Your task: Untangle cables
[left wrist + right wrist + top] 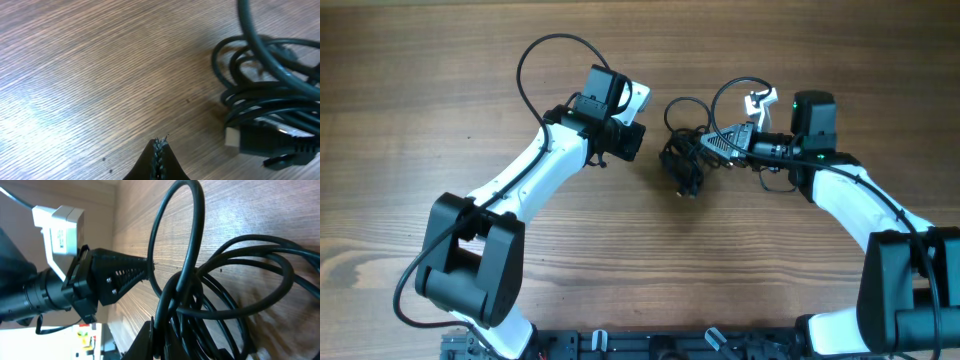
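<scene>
The cables point(682, 158) hang as a small black tangled bundle over the table's middle, with a loop point(686, 108) sticking out toward the far side. My right gripper point(708, 148) reaches in from the right and is shut on a strand of the bundle; in the right wrist view its jaws point(161, 339) pinch a cable, and loops point(235, 285) fan out beyond. My left gripper point(638, 140) sits just left of the bundle, shut and holding nothing. In the left wrist view its fingertips point(159, 149) are pressed together, with the cables point(265, 95) and a plug end point(250, 142) off to the right.
Wood-grain table point(470, 80) all around. Thicker black arm wires arc above each wrist point(545, 55) point(735, 90). From the right wrist camera, the left gripper's dark fingers point(117, 275) point at the bundle from the left. The arm bases stand at the near edge point(470, 270).
</scene>
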Controlling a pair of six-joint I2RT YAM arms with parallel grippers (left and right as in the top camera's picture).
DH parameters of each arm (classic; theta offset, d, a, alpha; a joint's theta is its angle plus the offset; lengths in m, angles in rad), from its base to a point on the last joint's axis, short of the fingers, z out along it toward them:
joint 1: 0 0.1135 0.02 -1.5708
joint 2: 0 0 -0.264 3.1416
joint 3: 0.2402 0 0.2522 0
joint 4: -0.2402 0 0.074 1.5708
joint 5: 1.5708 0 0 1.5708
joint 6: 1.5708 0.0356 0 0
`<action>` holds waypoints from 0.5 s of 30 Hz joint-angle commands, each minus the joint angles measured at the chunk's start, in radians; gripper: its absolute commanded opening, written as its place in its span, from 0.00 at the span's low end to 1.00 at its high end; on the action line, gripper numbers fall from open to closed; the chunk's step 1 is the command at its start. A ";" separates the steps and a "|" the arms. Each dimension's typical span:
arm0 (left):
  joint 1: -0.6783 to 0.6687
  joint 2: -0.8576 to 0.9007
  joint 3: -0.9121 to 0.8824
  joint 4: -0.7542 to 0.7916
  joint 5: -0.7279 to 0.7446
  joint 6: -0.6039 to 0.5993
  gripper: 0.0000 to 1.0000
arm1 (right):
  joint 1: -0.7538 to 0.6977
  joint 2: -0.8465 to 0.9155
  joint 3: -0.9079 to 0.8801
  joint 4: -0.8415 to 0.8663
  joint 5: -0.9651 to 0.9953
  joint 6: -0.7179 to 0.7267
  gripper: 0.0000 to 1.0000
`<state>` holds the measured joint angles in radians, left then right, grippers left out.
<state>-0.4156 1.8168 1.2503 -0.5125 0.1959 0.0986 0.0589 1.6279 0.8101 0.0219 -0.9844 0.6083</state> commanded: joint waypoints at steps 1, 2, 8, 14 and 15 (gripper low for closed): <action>0.001 0.003 -0.006 0.001 0.097 0.024 0.04 | 0.013 0.003 0.001 -0.024 0.089 0.146 0.04; 0.002 0.003 -0.006 0.001 0.111 0.025 0.04 | 0.022 0.003 0.001 -0.031 0.121 0.178 0.04; 0.002 0.003 -0.006 -0.008 0.281 0.087 0.06 | 0.132 0.003 0.001 -0.039 0.300 0.177 0.04; 0.002 0.003 -0.006 -0.038 0.365 0.172 0.23 | 0.163 0.003 0.001 -0.039 0.287 0.175 0.04; 0.002 0.003 -0.006 -0.043 0.365 0.187 0.24 | 0.163 0.003 0.001 -0.038 0.274 0.174 0.04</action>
<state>-0.4160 1.8168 1.2499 -0.5465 0.4938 0.2157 0.2195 1.6279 0.8101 -0.0139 -0.7155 0.7746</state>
